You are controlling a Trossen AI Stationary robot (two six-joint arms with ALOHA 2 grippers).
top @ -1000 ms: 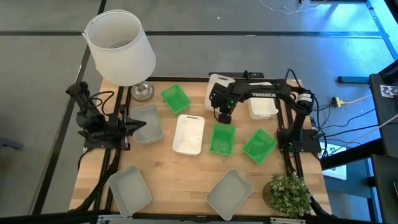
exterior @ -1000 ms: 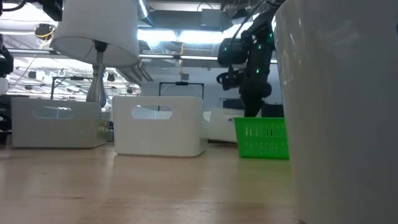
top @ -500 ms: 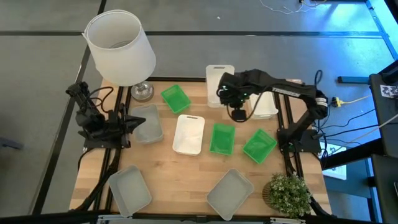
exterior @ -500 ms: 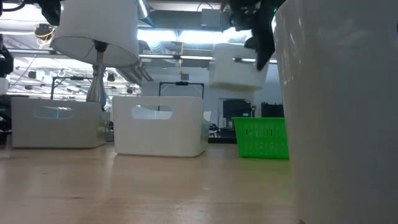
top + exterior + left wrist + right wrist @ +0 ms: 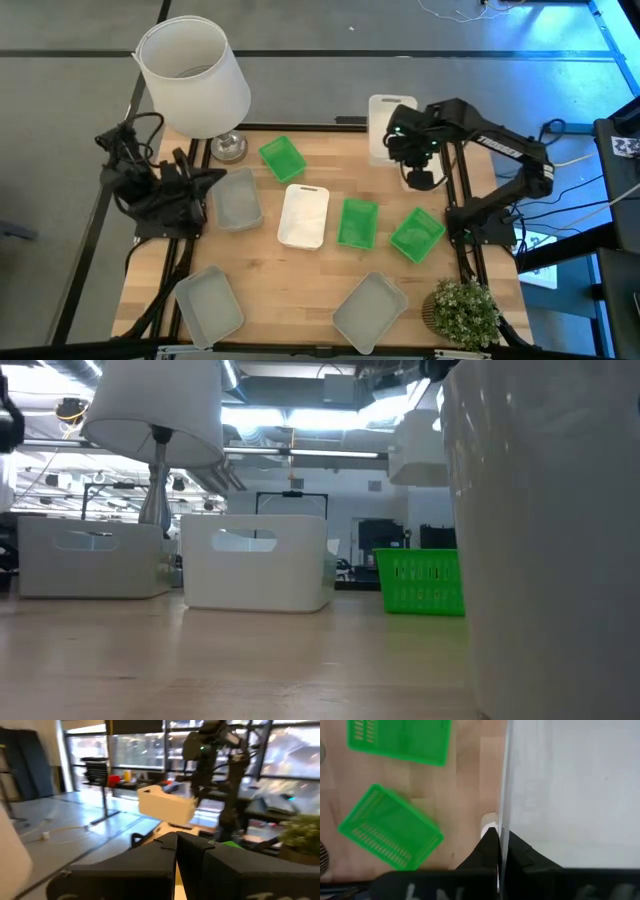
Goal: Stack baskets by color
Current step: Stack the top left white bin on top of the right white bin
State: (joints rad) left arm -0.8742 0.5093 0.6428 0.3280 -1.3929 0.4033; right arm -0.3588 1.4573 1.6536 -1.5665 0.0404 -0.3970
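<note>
White basket (image 5: 383,122) is hanging in the air, right gripper (image 5: 404,152) clenching its wall, at the table's back edge well right of the lampshade (image 5: 192,74). Left gripper (image 5: 212,181) is waiting clenched on nothing, just in front of the lampshade's base, beside a grey basket (image 5: 238,198). Green baskets (image 5: 357,222) are lying separate, grey ones too. No color looks stacked yet, so approx. everything is remaining.

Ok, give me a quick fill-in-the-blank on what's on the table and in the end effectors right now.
1. The right end effector holds a ____ basket in the air.
2. The number of green baskets lying on the table is ____.
3. The lamp stands at the table's far ____ corner in the high view.
4. The left end effector is ____ and holds nothing.

Missing words: white; three; left; shut
</note>
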